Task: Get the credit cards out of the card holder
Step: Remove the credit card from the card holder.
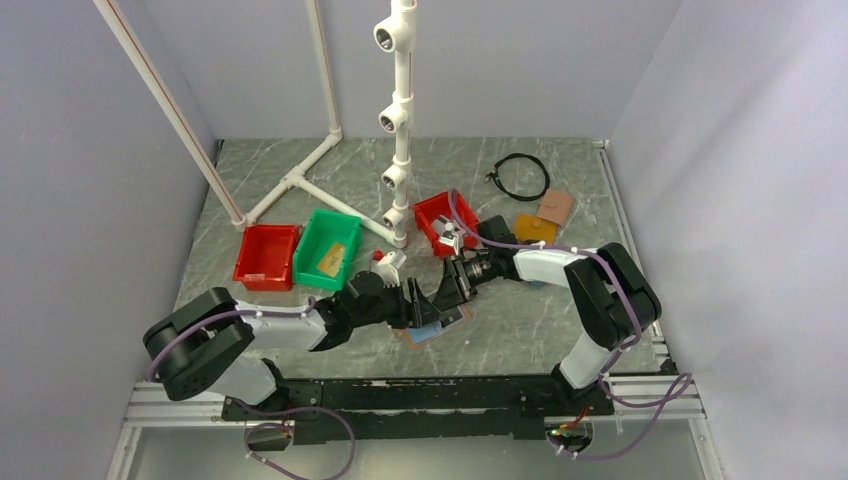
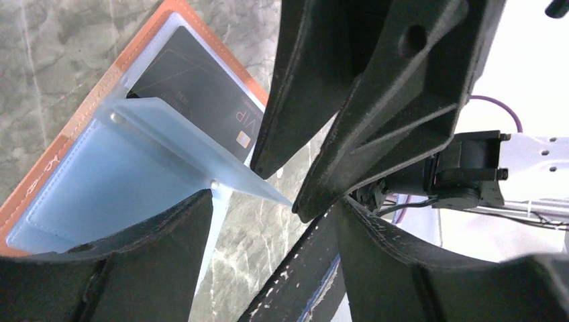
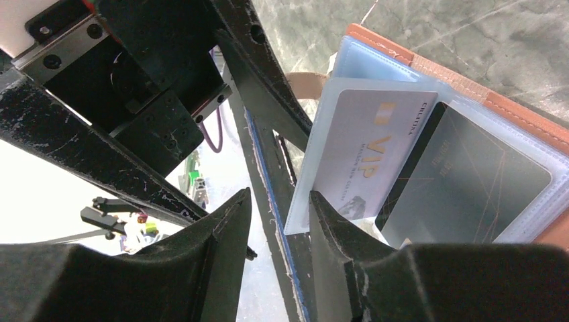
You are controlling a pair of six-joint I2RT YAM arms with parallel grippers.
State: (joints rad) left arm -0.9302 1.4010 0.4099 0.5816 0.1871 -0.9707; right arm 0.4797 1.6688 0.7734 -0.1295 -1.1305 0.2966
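Left gripper [image 1: 420, 305] spread wide, clamping nothing. Right gripper [image 3: 278, 194] part open, straddling a pale blue sleeve edge [image 3: 272, 201] without visible contact. Card holder [image 1: 432, 333] lying open directly beneath both sets of fingertips.

Risks: catching the loose blue sleeve leaf [image 2: 181, 137] instead of a card and dragging the whole holder; crowded fingers colliding.

Count: one holder. Two sleeved cards: grey-white card [image 3: 362, 151] beside the right fingertip, dark card [image 3: 463, 191] beyond. Possibly a third, a tan piece [image 1: 333, 259], in the green bin [image 1: 307, 248] far from the left gripper.
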